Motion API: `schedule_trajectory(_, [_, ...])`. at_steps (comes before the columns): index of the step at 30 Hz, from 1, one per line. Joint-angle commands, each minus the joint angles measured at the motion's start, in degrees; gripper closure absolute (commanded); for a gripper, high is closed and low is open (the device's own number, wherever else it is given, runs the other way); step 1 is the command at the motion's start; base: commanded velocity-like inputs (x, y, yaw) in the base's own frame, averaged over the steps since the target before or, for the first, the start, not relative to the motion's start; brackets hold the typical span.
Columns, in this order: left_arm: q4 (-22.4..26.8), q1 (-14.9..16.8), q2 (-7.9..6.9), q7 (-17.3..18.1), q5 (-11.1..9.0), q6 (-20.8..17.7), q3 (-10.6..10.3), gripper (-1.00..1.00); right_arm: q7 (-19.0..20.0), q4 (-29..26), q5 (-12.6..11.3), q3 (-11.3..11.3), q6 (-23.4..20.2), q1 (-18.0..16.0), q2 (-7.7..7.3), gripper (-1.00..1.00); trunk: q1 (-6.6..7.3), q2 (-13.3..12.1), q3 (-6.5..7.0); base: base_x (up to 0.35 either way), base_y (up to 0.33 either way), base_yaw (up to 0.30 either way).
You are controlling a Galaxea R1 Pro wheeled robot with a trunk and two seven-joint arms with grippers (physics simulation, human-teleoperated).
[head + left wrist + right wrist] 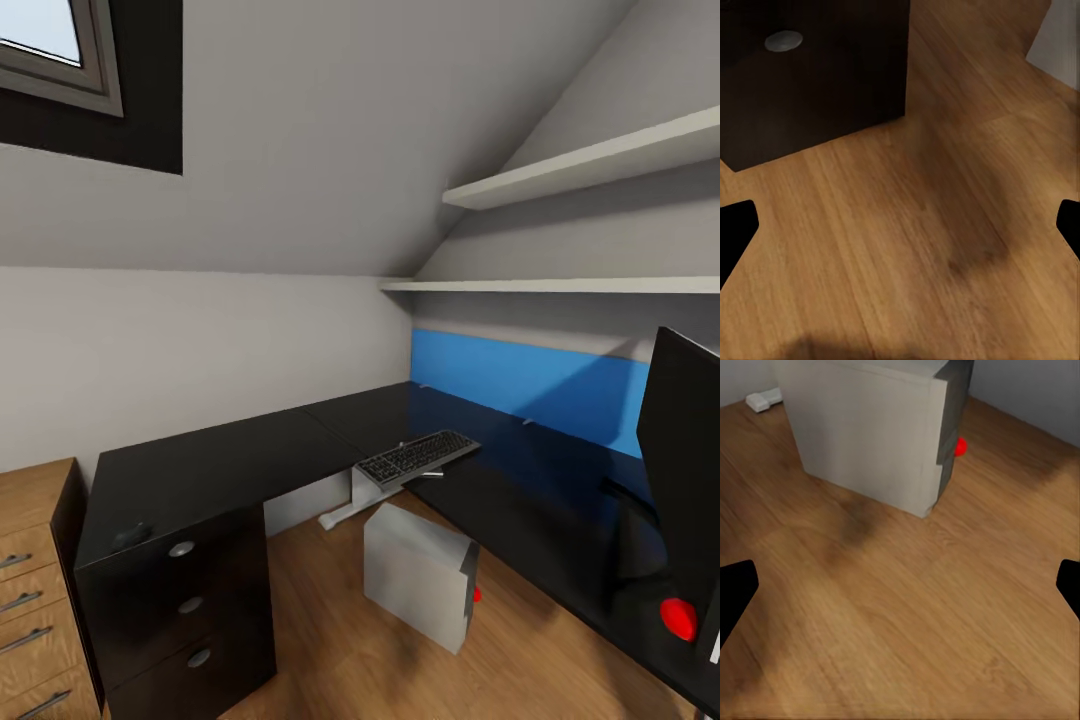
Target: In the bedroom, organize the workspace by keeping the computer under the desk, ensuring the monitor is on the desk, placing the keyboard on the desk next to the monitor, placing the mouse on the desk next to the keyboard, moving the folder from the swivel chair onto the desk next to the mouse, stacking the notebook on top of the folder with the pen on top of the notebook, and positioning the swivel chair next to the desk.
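The black L-shaped desk [230, 460] runs from the left wall round to the right. A black keyboard [415, 457] lies at its inner corner edge. On the left wing, above the drawers, sits the small black mouse [133, 535]. The black monitor [685, 470] stands on the right wing. The light grey computer [420, 575] [870, 427] stands on the floor inside the L. My left gripper [900, 225] is open over bare floor beside the black drawer unit [810, 75]. My right gripper [900, 585] is open, facing the computer. Folder, notebook, pen and swivel chair are out of view.
A light wooden dresser [35, 590] stands against the drawer unit's left side. A long blue wall panel [530, 385] runs behind the desk, with two white shelves [560, 175] above. The desk's white foot [763, 397] lies behind the computer. Wooden floor [330, 640] spreads in front.
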State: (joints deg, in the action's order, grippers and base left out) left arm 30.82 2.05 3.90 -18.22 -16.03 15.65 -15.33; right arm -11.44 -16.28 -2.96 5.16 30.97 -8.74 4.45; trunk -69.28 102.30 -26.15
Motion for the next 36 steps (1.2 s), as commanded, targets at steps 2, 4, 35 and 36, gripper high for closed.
schedule_trajectory(2, [0.0, 0.1, -0.05, -0.4, -0.6, 0.3, -0.5, -1.0, -0.4, 0.1, -0.3, 0.5, 0.2, 0.0, -0.01, -1.0, 0.01, 0.0, -0.07, 0.0, 0.0, 0.0])
schedule_trajectory(4, [0.1, 0.1, -0.08, -0.3, -0.6, 0.3, -0.4, -1.0, -0.4, 0.2, -0.2, 0.5, 0.2, 0.0, -0.04, -1.0, 0.01, 0.0, -0.07, 0.0, 0.0, 0.0])
schedule_trajectory(35, [0.1, 0.1, -0.03, -0.5, -0.5, 0.2, -0.5, -1.0, -0.3, 0.2, 0.1, 0.6, 0.1, 0.0, 0.03, -1.0, 4.84, -8.8, 3.88, 0.0, 0.0, 0.0])
schedule_trajectory(36, [0.1, 0.1, -0.03, -0.5, -0.5, 0.2, -0.5, -1.0, -0.3, 0.2, 0.1, 0.6, 0.1, 0.0, 0.03, -1.0, 4.84, -8.8, 3.88, 0.0, 0.0, 0.0])
